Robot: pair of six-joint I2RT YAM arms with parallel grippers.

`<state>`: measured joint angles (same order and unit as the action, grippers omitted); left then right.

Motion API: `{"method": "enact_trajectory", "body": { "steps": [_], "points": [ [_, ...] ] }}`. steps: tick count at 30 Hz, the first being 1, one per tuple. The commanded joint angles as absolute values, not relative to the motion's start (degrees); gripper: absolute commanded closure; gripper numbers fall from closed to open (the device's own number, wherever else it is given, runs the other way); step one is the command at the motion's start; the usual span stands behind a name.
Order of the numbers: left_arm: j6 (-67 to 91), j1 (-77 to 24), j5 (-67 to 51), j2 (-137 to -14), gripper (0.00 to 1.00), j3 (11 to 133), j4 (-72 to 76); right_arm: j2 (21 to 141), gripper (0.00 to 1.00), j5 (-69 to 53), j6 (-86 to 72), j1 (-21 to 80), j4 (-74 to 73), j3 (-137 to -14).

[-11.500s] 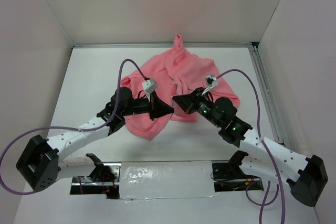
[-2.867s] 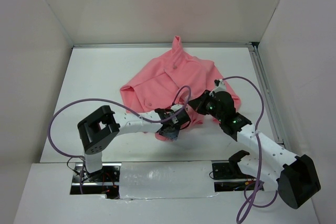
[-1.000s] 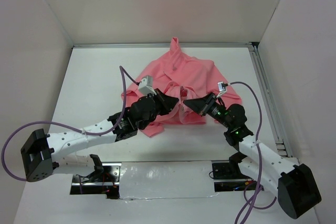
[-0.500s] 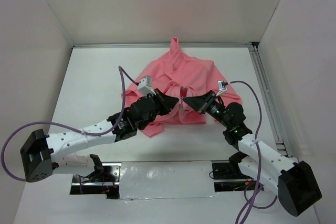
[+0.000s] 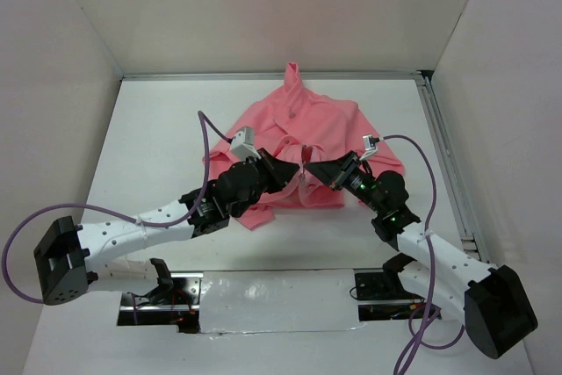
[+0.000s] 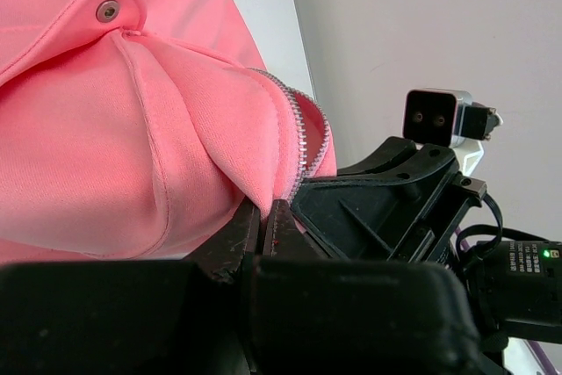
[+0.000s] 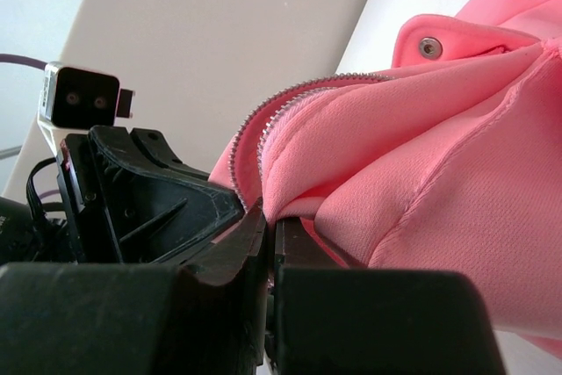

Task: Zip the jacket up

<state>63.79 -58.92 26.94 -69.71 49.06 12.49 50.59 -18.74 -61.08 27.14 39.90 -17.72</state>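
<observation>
Well, over the last second hardly anything has shifted. The left arm (image 5: 158,212) and right arm (image 5: 430,248) remain nose to nose over the near half of the jacket (image 5: 316,125), the right one perhaps a touch closer. A few seconds back the left arm was doubled up low at the hem; now it reaches in from the left. Each arm's jaws are pinched tight on a fold of pink cloth right beside the zipper teeth (image 6: 303,142), one front edge apiece. I'd guess they're lining up the two halves, and nothing looks joined yet. The jacket lies crumpled mid-counter (image 5: 167,129), front open, one peak of cloth reaching toward the far wall, a metal snap (image 6: 107,10) showing.
</observation>
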Motion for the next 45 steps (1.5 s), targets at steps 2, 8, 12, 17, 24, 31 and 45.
{"method": "enact_trajectory", "body": {
  "steps": [2,8,12,17,24,31,45],
  "points": [
    [65.7,-59.3,26.3,-68.6,1.0,49.4,17.8,50.9,1.0,-16.8,-61.6,27.7,43.4,-20.9],
    [66.4,-59.4,27.2,-68.5,1.0,48.9,17.2,51.3,1.0,-16.9,-62.6,27.9,45.7,-20.7],
    [67.8,-59.4,28.0,-69.3,1.0,49.5,15.7,51.6,1.0,-18.2,-62.4,27.9,46.0,-21.0],
    [68.9,-59.3,28.5,-69.3,1.0,49.7,14.7,51.9,1.0,-19.7,-61.5,27.9,44.1,-21.9],
    [69.4,-59.3,29.3,-68.6,1.0,49.5,14.3,52.4,1.0,-21.7,-61.3,28.0,43.2,-22.1],
    [69.9,-59.3,29.6,-68.2,1.0,49.2,13.7,50.9,1.0,-20.5,-60.8,28.0,41.0,-22.1],
    [67.7,-59.3,28.1,-68.1,1.0,47.4,17.1,50.7,1.0,-17.4,-62.5,27.9,40.3,-22.1]
  ]
}}
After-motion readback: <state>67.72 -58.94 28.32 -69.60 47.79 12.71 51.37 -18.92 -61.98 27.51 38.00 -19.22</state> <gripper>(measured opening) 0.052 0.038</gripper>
